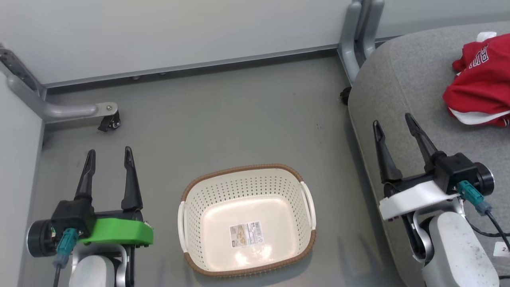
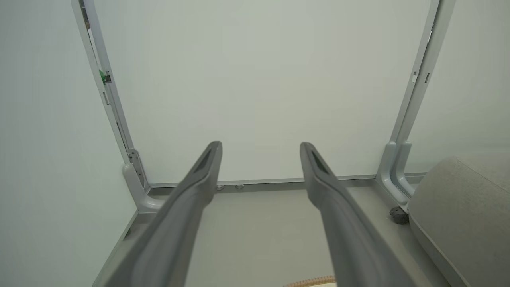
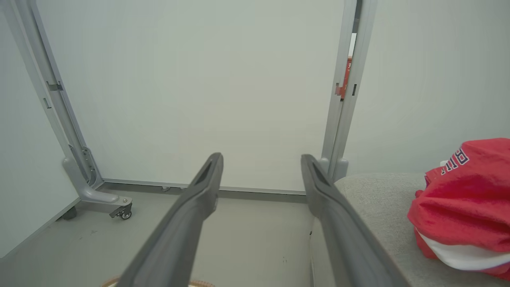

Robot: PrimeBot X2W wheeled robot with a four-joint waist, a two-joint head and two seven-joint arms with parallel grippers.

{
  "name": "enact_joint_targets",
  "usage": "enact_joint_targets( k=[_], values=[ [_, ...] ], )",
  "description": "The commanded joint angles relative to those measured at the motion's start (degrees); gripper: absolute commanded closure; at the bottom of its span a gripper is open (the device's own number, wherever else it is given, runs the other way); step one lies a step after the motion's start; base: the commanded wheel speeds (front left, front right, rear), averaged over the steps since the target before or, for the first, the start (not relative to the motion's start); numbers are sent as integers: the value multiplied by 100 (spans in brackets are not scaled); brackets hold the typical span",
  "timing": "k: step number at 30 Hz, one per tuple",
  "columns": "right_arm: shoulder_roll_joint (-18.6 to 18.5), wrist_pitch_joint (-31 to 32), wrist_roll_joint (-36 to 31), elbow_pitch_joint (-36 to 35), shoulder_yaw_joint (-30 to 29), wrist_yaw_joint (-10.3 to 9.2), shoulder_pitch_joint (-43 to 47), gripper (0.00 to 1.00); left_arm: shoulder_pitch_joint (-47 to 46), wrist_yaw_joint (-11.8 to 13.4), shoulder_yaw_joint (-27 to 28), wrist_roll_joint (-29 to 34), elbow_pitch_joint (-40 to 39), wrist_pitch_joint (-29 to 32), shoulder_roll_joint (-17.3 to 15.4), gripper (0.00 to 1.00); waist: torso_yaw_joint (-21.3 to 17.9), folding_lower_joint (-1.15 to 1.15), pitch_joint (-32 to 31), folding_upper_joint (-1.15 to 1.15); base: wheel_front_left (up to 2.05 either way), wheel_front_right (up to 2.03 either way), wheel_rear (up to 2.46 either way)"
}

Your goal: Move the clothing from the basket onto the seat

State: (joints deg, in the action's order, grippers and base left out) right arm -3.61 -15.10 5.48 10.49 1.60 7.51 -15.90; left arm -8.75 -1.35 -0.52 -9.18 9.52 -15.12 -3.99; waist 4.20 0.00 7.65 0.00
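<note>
Red clothing (image 1: pixel 480 87) clear of right jaws

It looked like a lab test bay: pale partition panels (image 1: pixel 179 32) along the frame's top stood on castored metal feet (image 1: pixel 75 109) over bare grey floor (image 1: pixel 239 119).

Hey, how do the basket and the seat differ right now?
The basket is cream perforated plastic; the seat is grey fabric. The basket holds only its paper label, while the seat carries the red clothing. The basket is far smaller than the seat. Both have rounded edges.
</note>
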Motion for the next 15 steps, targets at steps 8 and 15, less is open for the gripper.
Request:
enact_joint_targets(
  k=[8, 15],
  values=[
    [39, -9, -29, -237, -8, -4, 615, 0, 481, -59, 115, 125, -97, -3, 77, 0, 58, 0, -371, 0, 0, 0, 0],
    [62, -9, -29, -295, -98, -4, 987, 0, 693, -109, 192, 67, -76, -3, 97, 0, 72, 0, -550, 0, 0, 0, 0]
  ],
)
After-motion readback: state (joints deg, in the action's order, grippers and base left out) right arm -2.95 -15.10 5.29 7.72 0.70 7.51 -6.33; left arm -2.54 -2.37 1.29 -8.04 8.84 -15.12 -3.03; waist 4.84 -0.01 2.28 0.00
